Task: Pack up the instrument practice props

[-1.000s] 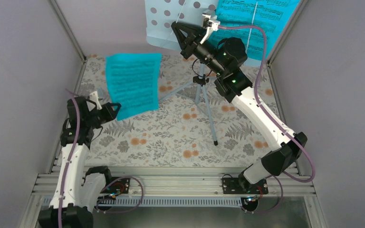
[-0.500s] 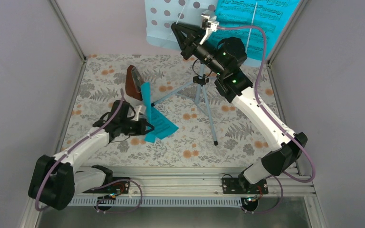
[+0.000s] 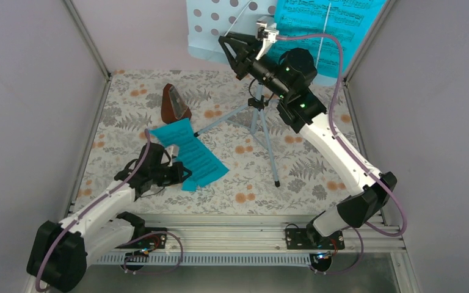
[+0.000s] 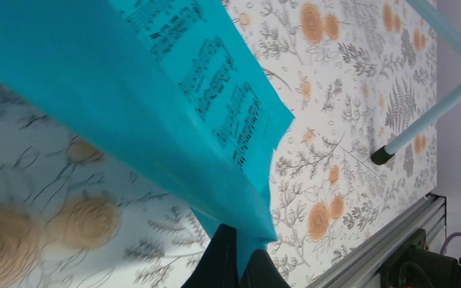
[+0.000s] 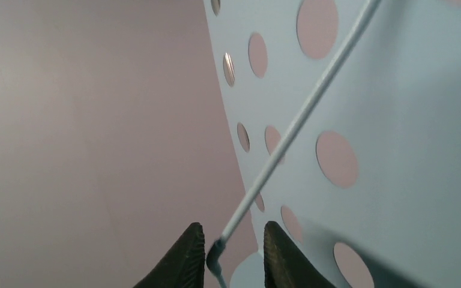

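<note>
Moved, overhead view: teal sheet (image 3: 192, 152) has come down from mid-air onto the floral table (image 3: 317, 174) and lies just in front of the metronome (image 3: 174, 105). The left gripper (image 3: 174, 173) is low at its near edge, so one prop is off the stand but not yet packed (no case in sight).
Stand, overhead view: right gripper (image 3: 229, 46) is up at the music stand (image 3: 220, 27), where a second teal page (image 3: 330, 15) remains.
Left wrist view: left gripper (image 4: 237, 261) is pressed together, pinching the sheet's corner. The sheet (image 4: 156, 90) is crisp, printed and slightly bowed.
Right wrist view: right gripper (image 5: 234, 246) has its fingers a little apart either side of the wire arm (image 5: 300, 120) — easing off it, I judge.
</note>
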{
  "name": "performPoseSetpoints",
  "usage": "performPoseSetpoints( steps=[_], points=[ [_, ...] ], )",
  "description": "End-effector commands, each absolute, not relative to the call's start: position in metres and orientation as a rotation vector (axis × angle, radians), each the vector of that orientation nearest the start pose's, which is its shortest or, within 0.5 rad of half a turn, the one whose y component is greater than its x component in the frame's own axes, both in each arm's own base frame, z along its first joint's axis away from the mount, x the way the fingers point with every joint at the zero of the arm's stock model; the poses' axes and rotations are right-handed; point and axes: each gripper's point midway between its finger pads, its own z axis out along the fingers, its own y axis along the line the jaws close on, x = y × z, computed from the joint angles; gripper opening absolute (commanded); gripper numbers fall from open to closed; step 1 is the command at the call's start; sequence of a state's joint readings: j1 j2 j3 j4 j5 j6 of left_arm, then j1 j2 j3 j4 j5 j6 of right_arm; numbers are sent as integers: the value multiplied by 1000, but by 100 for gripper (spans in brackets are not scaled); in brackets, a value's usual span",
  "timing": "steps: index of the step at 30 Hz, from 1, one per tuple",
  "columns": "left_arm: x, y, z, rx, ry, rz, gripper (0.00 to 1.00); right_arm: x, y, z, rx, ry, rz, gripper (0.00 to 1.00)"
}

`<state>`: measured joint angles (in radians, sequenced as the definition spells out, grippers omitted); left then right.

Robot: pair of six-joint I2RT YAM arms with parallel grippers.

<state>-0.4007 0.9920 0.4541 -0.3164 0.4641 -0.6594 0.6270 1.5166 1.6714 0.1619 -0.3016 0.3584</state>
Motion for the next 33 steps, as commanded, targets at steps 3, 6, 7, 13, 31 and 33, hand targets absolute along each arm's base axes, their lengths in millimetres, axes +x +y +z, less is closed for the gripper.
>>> performPoseSetpoints(
  steps=[3, 6, 7, 13, 31, 33],
  points=[
    [205, -146, 86, -296, 2585, -907, 13, 340, 309, 544, -458, 1277, 1023, 55],
    [212, -136, 107, -306, 2521, -850, 60, 334, 305, 548, -455, 1264, 1027, 76],
    [215, -132, 116, -314, 2494, -822, 71, 332, 303, 550, -455, 1261, 1027, 80],
    [228, -90, 183, -395, 2308, -588, 100, 314, 298, 556, -499, 1244, 1044, 98],
    [241, -150, 390, 232, 1792, -804, 89, 225, 297, 406, -953, 1449, 1106, 100],
    [241, -163, 408, 307, 1747, -841, 88, 220, 291, 394, -947, 1479, 1101, 100]
  ],
)
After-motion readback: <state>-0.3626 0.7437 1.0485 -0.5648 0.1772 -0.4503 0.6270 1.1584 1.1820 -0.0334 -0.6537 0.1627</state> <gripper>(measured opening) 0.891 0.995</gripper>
